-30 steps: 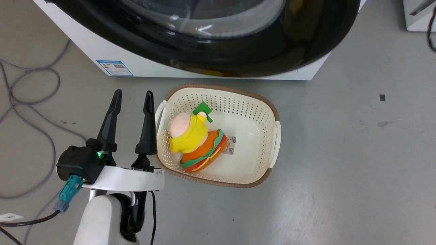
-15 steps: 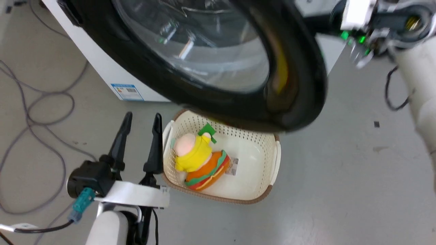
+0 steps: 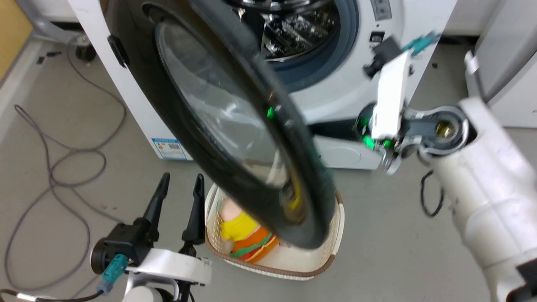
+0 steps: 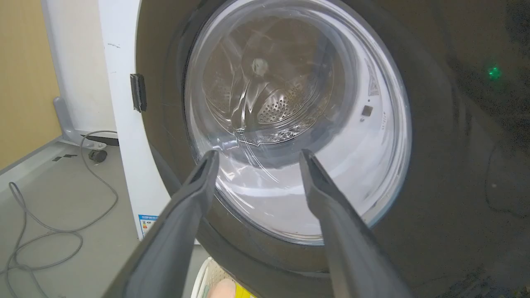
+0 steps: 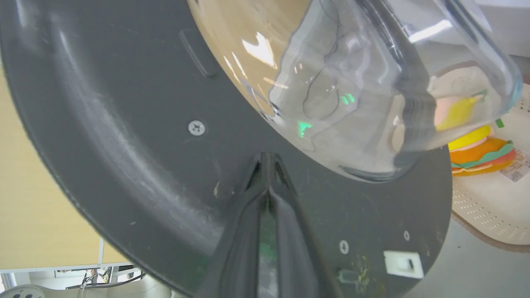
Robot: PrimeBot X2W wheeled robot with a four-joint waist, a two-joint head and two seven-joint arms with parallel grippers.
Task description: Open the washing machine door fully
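Nearest, at the left, the left end effector point(image 3: 182, 178) hangs with fingers apart and empty, just beside a cream basket point(image 3: 333, 228) on the floor holding a plush toy point(image 3: 241, 228). The washing machine door point(image 3: 235, 138) stands partway open, its lower rim overhanging the basket. Behind it, the right end effector point(image 5: 267, 159), fingers together, meets the door's inner face. Farther off is the washing machine point(image 3: 335, 84), its drum point(image 3: 293, 29) exposed, with grey cables point(image 3: 63, 167) at the left.

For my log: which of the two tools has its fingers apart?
The left tool: its dark fingers stand apart, while the right tool has them shut together at the round glossy black washing machine door.
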